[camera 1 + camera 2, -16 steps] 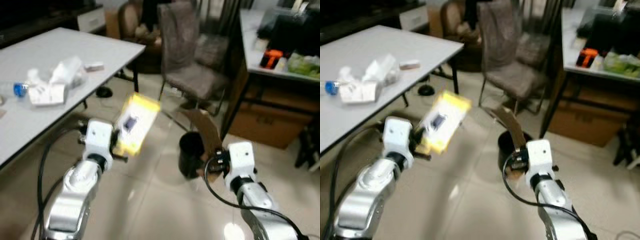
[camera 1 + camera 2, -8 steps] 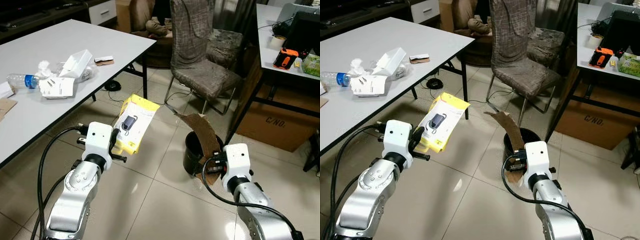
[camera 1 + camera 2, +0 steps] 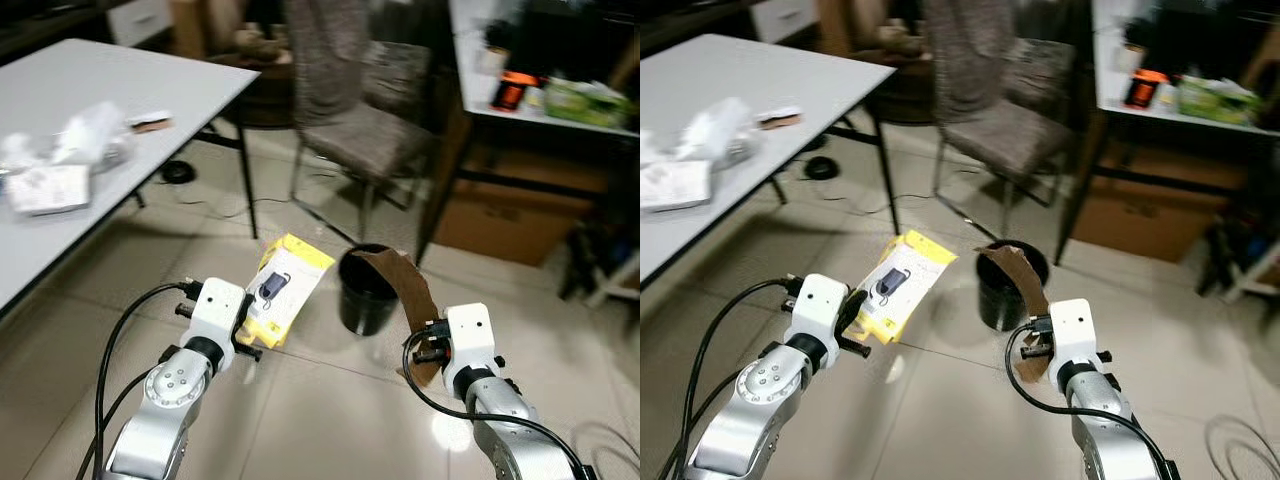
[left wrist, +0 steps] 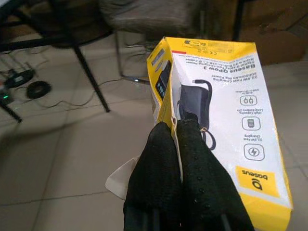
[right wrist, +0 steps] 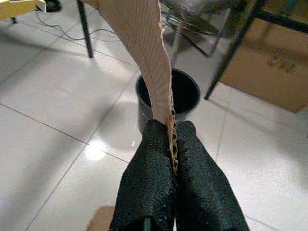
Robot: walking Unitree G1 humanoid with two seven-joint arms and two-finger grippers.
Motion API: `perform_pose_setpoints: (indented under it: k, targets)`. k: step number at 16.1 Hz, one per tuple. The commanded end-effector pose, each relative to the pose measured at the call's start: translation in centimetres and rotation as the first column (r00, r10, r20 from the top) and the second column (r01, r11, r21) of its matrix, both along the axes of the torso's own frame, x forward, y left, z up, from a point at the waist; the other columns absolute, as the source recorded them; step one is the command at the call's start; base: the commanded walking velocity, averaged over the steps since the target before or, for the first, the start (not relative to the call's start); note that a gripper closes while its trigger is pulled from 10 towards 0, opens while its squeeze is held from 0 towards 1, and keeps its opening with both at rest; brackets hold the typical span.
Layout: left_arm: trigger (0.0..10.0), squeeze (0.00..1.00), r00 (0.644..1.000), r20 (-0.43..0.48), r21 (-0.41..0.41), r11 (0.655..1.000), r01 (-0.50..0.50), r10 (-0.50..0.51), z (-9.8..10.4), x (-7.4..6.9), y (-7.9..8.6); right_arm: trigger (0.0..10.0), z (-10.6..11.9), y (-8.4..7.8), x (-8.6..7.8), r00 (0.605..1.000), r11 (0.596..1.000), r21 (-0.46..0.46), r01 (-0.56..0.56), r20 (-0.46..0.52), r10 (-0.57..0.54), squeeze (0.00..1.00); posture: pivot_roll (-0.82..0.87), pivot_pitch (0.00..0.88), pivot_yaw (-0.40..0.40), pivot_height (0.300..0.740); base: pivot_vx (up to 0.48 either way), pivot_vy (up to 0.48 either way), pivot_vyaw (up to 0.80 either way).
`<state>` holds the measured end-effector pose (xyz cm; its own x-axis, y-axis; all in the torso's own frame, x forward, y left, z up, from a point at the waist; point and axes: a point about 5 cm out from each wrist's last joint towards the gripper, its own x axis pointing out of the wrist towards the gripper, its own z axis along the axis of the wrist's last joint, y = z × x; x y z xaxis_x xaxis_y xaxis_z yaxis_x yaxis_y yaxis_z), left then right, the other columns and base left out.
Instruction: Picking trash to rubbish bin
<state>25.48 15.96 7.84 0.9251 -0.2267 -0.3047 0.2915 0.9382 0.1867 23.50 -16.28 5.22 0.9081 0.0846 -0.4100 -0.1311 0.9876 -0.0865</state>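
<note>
Both arms carry trash toward the black rubbish bin (image 3: 366, 291) on the tiled floor: left gripper (image 4: 174, 159) pinches a yellow power-bank box (image 3: 283, 299) by its edge, held beside the bin; right gripper (image 5: 169, 144) clamps a torn cardboard strip (image 5: 144, 57) above its rim, presumably for dropping in

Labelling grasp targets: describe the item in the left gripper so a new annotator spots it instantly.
Start at the black rubbish bin on the tiled floor in front of the grey chair. Just to its left, the left gripper pinches a flat yellow retail box with a white front picturing a dark power bank. The right gripper holds plain brown cardboard; only the box is bright yellow and printed.
</note>
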Motion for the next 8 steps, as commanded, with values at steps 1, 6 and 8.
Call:
perform_pose_setpoints:
  k: [1,6,8]
  targets:
    - [10.0,0.00,1.000,0.017,0.010,1.000,0.014,-0.014,0.20,0.34,-0.16,10.0,0.41,-0.21,0.42,1.000,1.000,-0.005,0.008,0.026,-0.008,0.00,-0.03,0.003,-0.036,0.740,0.270,0.000,0.00]
    - [10.0,0.00,1.000,0.028,0.011,1.000,0.012,-0.013,0.19,0.74,0.02,10.0,-0.02,-0.52,0.55,0.999,1.000,0.000,0.028,0.026,-0.028,0.00,-0.03,0.006,-0.036,0.740,0.282,0.000,0.00]
    - [10.0,0.00,1.000,0.031,0.010,1.000,0.007,-0.008,0.20,0.88,0.17,10.0,0.01,-0.62,0.70,0.999,1.000,-0.002,0.027,0.029,-0.027,0.00,-0.03,0.008,-0.035,0.740,0.311,0.000,0.00]
